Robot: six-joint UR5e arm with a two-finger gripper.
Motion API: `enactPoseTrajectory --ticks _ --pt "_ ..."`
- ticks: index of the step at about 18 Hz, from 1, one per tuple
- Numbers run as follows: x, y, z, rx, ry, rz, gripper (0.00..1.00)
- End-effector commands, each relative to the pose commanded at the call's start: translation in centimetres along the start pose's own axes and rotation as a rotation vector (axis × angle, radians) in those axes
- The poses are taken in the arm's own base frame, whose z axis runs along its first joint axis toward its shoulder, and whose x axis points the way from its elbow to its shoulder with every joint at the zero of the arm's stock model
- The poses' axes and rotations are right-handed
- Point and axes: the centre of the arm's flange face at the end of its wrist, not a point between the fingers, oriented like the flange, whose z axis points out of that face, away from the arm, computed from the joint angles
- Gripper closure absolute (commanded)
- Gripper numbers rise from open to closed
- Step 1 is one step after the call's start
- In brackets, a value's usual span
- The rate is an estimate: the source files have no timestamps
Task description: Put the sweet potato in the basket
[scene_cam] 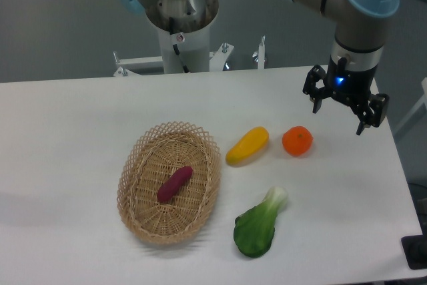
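Observation:
The dark magenta sweet potato [174, 184] lies inside the oval tan wicker basket [137, 165], near its middle, tilted diagonally. My gripper [340, 117] hangs at the right side of the table, above and to the right of the orange, far from the basket. Its fingers [317, 103] are spread apart and hold nothing.
A yellow oblong fruit [247, 145] lies just right of the basket. A round orange [297, 141] sits to its right. A green leafy bok choy [259, 225] lies near the front. The robot base [181, 25] stands behind the table's far edge.

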Motion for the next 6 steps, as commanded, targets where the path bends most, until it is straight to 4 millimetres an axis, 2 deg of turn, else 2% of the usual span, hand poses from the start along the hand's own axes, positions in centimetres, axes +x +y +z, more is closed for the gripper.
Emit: enactPoseTrajectory --ticks 6 --pt "0.13 -0.21 -0.32 0.003 -0.006 0.000 0.00"
